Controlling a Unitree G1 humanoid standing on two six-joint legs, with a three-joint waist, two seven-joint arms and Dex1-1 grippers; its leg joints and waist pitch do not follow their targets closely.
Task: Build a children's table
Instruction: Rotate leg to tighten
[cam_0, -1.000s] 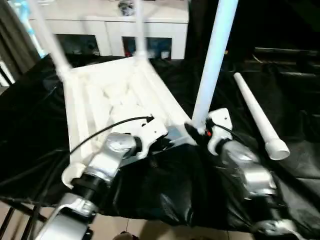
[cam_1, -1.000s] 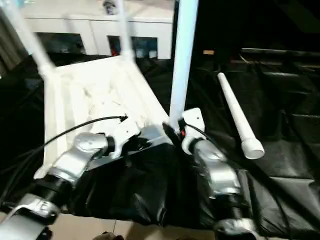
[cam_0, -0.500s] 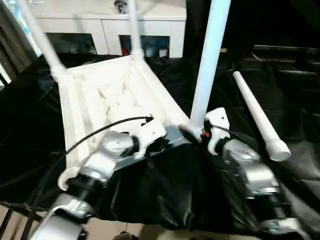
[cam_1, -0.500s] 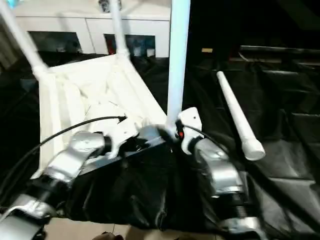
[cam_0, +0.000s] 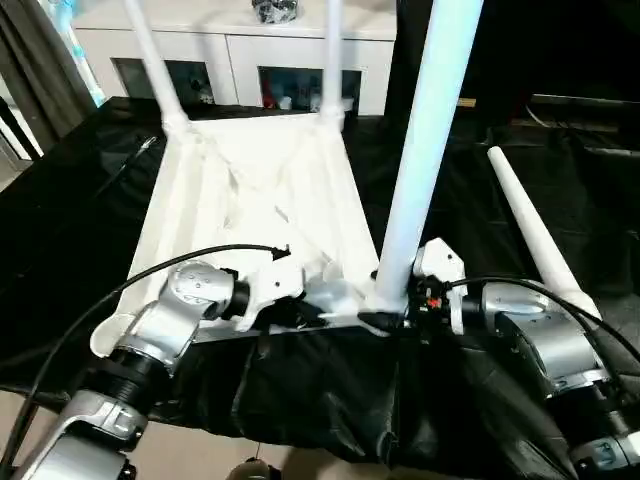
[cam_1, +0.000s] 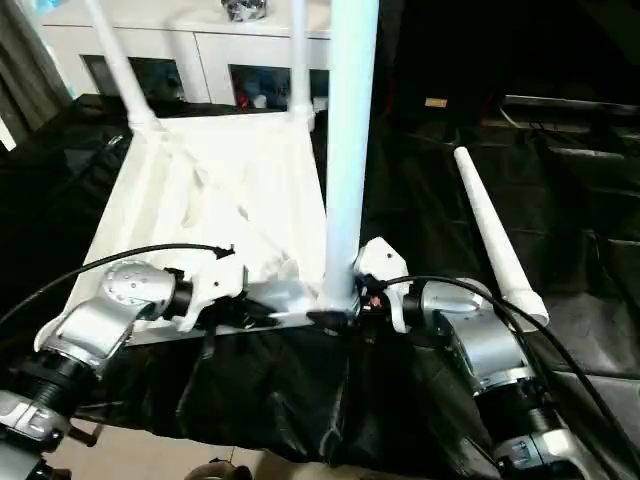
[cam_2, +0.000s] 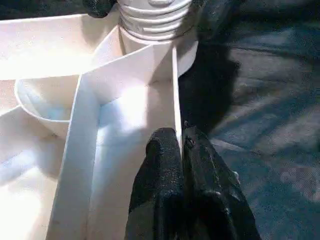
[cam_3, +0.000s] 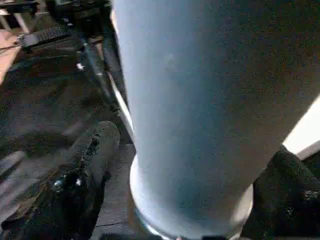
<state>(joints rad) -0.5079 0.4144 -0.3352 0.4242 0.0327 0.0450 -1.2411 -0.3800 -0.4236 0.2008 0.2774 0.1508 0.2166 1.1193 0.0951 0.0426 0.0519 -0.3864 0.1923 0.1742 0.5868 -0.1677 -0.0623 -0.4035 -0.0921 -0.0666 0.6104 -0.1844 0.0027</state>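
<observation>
The white tabletop (cam_0: 250, 190) lies upside down on black cloth, ribs up. Two legs (cam_0: 150, 60) (cam_0: 333, 50) stand in its far corner sockets. A third leg (cam_0: 420, 150) stands upright in the near right socket. My right gripper (cam_0: 385, 318) is open, one finger (cam_3: 95, 150) on each side of that leg's base, with a small gap showing. My left gripper (cam_2: 181, 145) is shut on the thin wall of the tabletop's near rim, just beside that socket. A loose leg (cam_0: 535, 235) lies on the cloth to the right.
A white cabinet (cam_0: 240, 40) with glass doors stands behind the work. The black cloth (cam_0: 60, 200) covers the whole surface and hangs over its near edge above the floor (cam_0: 200, 450). A black cable (cam_0: 120, 300) loops over my left forearm.
The tabletop has shifted and turned. Both grippers have moved with it, the left on the near rim and the right at the upright leg's base.
</observation>
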